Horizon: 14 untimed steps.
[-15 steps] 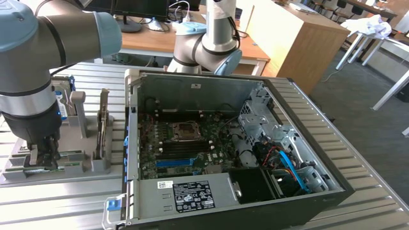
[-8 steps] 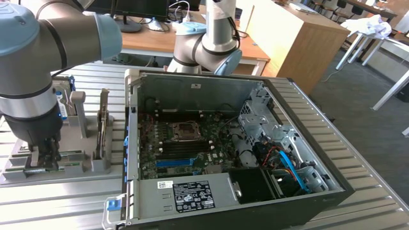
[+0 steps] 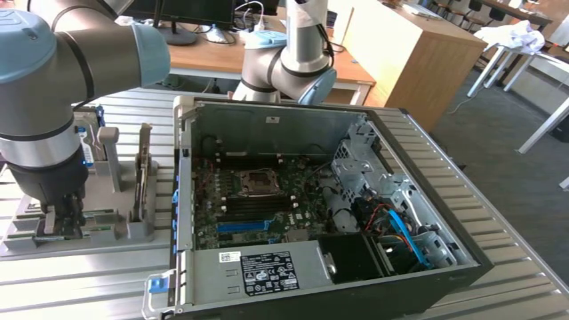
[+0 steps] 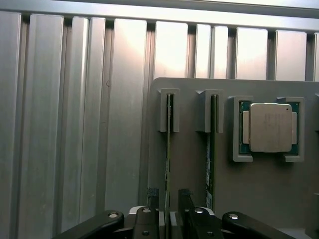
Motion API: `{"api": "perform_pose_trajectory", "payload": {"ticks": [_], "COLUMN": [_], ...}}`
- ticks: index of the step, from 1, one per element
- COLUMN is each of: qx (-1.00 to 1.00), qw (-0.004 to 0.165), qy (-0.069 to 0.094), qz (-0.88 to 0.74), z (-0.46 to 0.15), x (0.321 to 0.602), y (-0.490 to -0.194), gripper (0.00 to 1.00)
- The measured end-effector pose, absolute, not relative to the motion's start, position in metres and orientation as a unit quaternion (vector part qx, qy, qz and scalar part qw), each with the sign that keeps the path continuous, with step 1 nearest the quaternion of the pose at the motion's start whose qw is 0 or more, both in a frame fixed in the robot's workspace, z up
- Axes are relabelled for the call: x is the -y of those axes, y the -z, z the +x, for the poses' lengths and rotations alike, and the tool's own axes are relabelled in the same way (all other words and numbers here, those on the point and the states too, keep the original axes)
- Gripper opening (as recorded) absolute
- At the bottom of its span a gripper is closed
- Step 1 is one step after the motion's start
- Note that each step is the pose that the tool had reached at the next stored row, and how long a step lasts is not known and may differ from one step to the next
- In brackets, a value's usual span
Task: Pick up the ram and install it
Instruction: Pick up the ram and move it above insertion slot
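Two rams stand on edge in slots of a grey holder plate (image 4: 189, 179). My gripper (image 4: 169, 195) is down over one ram (image 4: 168, 144), a thin green stick. Its black fingers (image 4: 153, 196) sit on either side of the stick with a small gap on each side, so the jaws are open and not clamped. The second ram (image 4: 211, 149) stands parallel, one slot over. In the exterior view the gripper (image 3: 60, 223) is lowered onto the holder (image 3: 106, 233) at the exterior view's left, beside the open computer case (image 3: 320, 200).
A square silver processor chip (image 4: 270, 128) sits in a pocket of the holder beyond the second ram. Inside the case lies the motherboard (image 3: 266, 200) with dark slots near its socket. A second arm (image 3: 294, 53) stands behind the case. The ribbed metal table (image 4: 75, 124) surrounds the holder.
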<state>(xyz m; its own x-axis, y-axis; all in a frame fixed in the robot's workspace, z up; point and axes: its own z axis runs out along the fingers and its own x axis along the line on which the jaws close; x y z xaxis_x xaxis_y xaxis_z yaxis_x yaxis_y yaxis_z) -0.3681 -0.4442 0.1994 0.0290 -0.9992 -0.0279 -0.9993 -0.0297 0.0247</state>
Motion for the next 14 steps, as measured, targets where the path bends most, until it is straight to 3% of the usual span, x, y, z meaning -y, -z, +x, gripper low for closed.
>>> {"api": "perform_pose_trajectory", "payload": {"ticks": [8, 10, 11, 14], "qx": [-0.697, -0.697, -0.697, -0.697], "qw": [0.001, 0.001, 0.001, 0.001], "qy": [-0.019, -0.019, -0.019, -0.019], "qz": [-0.717, -0.717, -0.717, -0.717], "z": [-0.368, -0.368, -0.368, -0.368], "x": [0.4442, 0.4442, 0.4442, 0.4442], "y": [-0.1992, -0.1992, -0.1992, -0.1992], "gripper": [0.3, 0.28, 0.21, 0.21]}}
